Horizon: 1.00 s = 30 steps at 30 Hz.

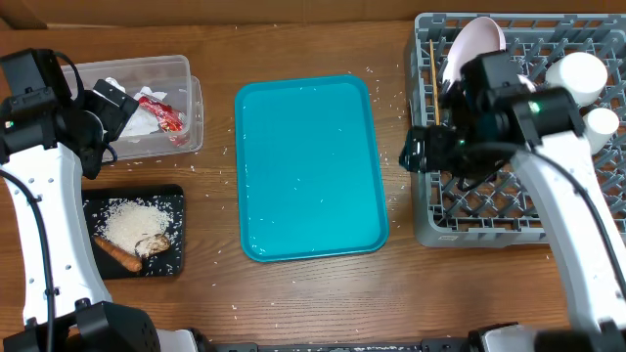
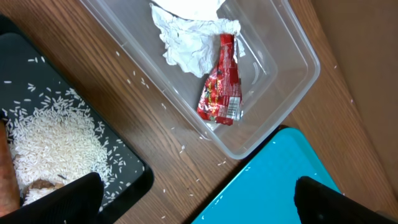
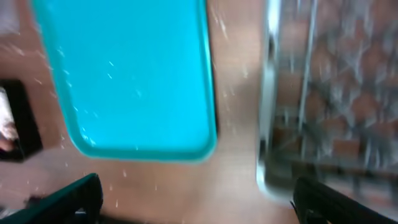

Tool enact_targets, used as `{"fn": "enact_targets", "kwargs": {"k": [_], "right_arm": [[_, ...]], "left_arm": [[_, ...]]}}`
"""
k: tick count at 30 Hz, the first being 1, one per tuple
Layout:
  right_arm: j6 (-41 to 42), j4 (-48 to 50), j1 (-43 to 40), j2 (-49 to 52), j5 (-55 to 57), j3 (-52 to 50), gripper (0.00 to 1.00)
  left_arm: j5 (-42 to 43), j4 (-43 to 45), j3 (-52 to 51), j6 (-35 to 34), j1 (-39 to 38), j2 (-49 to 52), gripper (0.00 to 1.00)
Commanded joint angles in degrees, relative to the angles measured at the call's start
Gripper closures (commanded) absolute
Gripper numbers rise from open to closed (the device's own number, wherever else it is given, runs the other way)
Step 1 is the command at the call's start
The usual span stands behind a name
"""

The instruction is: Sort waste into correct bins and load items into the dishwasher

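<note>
Two bins on the left. The clear tub holds crumpled napkins and one red wrapper. The black tray carries the rice, one carrot piece and one brown chunk. In the dish rack there's one plate, one wooden stick and three smaller white pieces. The left gripper is spread wide and empty by the tub. The right gripper is just as wide and empty at the rack's edge.
</note>
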Motion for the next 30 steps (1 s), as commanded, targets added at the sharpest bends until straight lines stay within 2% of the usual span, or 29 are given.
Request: {"fn": "enact_targets", "kwargs": {"k": [1,9,13,20,30], "right_arm": [[-2.7,8.6,-0.1,-11.6,-0.3,-8.9,0.00],[-3.2,39.8,-0.2,-38.1,-0.1,-43.3,0.00],[-5.4,50.7,-2.3,-51.4,-0.3,-56.6,0.00],[-5.5,62.5,-9.2,-68.3,-0.3,-72.1,0.00],[-5.5,77.9,-13.0,-82.7,0.9,-87.6,0.00]], "left_arm": [[-0.4,0.1,1.0,-0.4,0.0,-0.8,0.00],[-0.4,0.1,1.0,-0.3,0.0,-0.8,0.00],[-0.4,0.1,1.0,-0.3,0.0,-0.8,0.00],[-0.4,0.1,1.0,-0.3,0.0,-0.8,0.00],[-0.4,0.1,1.0,-0.3,0.0,-0.8,0.00]]}}
